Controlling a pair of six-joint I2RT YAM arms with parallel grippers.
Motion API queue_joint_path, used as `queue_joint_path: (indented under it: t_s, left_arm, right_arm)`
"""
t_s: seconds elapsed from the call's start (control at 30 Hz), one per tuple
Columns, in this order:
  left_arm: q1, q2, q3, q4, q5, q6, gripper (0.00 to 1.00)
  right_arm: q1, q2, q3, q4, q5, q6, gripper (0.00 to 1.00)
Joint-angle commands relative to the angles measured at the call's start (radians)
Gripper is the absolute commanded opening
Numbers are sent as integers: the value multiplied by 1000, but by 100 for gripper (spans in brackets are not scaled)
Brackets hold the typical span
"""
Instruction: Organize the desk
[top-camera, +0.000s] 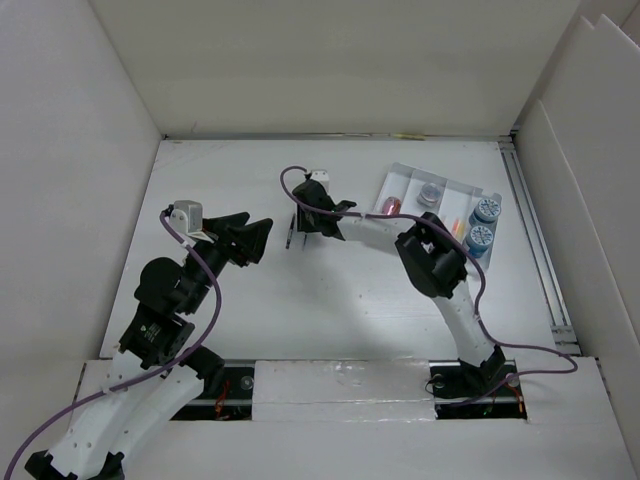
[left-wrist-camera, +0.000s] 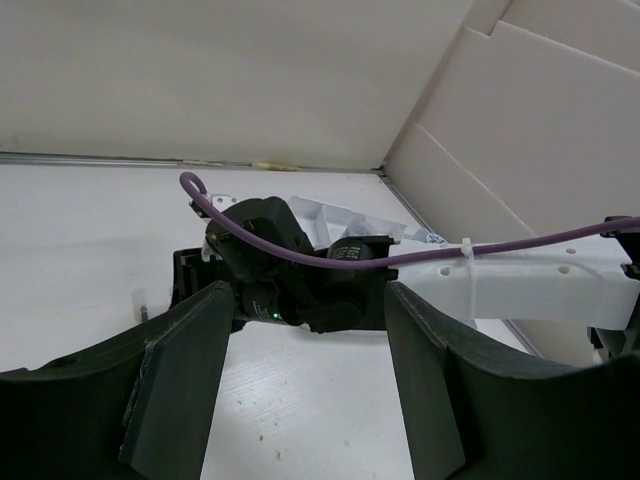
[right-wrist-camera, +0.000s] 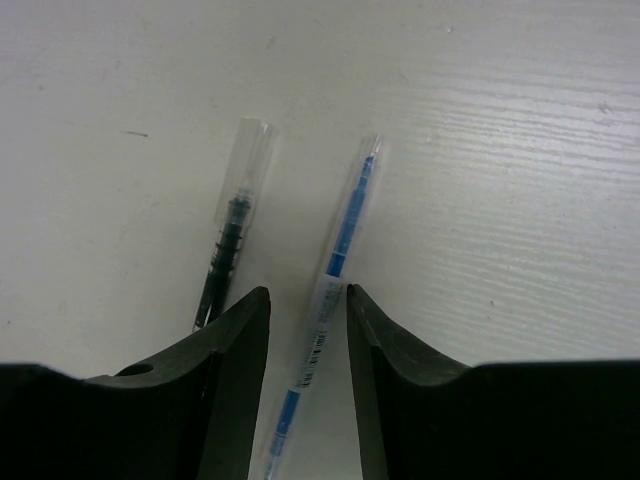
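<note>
Blue pen (right-wrist-camera: 343, 232), barcode (right-wrist-camera: 320, 345) unreadable, lies between parted fingers (right-wrist-camera: 235, 370) of the right end effector (right-wrist-camera: 306, 295); left end effector (left-wrist-camera: 308, 335) also apart.

Top external: high, behind the arm bases, looking steeply down. Whole surface (top-camera: 330, 310) in frame, bases along the bottom edge, walls round the rest.

Left wrist: raised, near level, looking across the surface between the left fingers (left-wrist-camera: 180, 380), which fill lower left and lower right. Right arm (left-wrist-camera: 300, 275) mid-frame, fairly near.

Right wrist: very close, straight down on the surface, the right fingers (right-wrist-camera: 235, 370) at the bottom edge.

Top and left-wrist views share the right arm and the tray (top-camera: 440, 180).
</note>
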Motion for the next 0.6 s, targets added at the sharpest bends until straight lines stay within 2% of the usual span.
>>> queue_joint_path:
  t_s: [0.0, 0.4, 0.57]
  left_arm:
    - [-2, -9, -2, 53, 11, 1, 58]
    - [-2, -3, -2, 53, 17, 1, 58]
    - [-2, -1, -1, 54, 16, -1, 58]
  right_arm:
    - [-2, -56, -49, -25, 26, 4, 42]
    - [-11, -197, -211, 35, 46, 10, 42]
    - [-20, -174, -193, 27, 32, 1, 42]
